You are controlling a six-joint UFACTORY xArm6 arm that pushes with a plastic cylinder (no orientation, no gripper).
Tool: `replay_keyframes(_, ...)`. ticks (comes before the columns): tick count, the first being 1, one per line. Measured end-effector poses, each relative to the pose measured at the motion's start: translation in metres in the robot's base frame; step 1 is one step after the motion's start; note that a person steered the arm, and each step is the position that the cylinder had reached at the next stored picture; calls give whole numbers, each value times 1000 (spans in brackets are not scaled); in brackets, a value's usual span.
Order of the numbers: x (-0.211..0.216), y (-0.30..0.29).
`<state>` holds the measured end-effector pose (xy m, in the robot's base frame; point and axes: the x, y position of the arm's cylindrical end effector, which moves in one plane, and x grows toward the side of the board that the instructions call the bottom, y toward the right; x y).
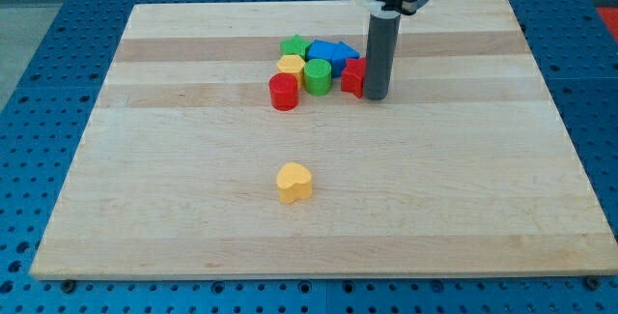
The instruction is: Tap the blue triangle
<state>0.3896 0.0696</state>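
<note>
Nearest the camera: yellow heart [294, 183], alone on the board [145, 208], at about 6 o'clock from the cluster and well apart from it.

Cluster, view's left to right, in the upper middle of the board:
- red cylinder [284, 92], upright, at the cluster's 8 o'clock corner.
- yellow block [291, 64], flat-topped, shape not clear; just at 1 o'clock of the red cylinder, touching or nearly so.
- green star-like block [294, 45], at 12 o'clock of the yellow block.
- green cylinder [317, 75], upright, just at 3 o'clock of the red cylinder.
- blue triangle [323, 51], the task block: saturated blue, sloped faces meeting in a ridge, lighter top face; sits at 2 o'clock of the green cylinder, at the cluster's far side.
- second blue block [344, 54], touching the triangle at its 9 o'clock; shape not resolved, partly hidden.
- red block [353, 78], partly hidden by the rod; shape cannot be told.

Rod: dark, upright. My tip [375, 97] rests on the board, touching or just beside the red block at its 3 o'clock. Tip lies at about 4 o'clock from the blue triangle, near but apart, with the red block between.

Claw state: none fitted, only the bare rod, so wide or narrow does not apply and nothing is held.

Counts: red 2, yellow 2, green 2, blue 2; 8 blocks total. One board, one rod.
</note>
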Motion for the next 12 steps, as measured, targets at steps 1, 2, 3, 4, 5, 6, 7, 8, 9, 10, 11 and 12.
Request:
replay_keyframes(1,0,9)
replay_keyframes(2,-17,27)
replay_keyframes(3,-44,42)
replay_keyframes(4,-78,45)
replay_keyframes(5,-110,27)
replay_keyframes(6,-114,5)
replay_keyframes(7,-113,-12)
replay_keyframes(8,-106,-15)
replay_keyframes(9,-104,-15)
replay_keyframes(10,-100,-15)
replay_keyframes(11,-95,-15)
replay_keyframes(12,-93,-15)
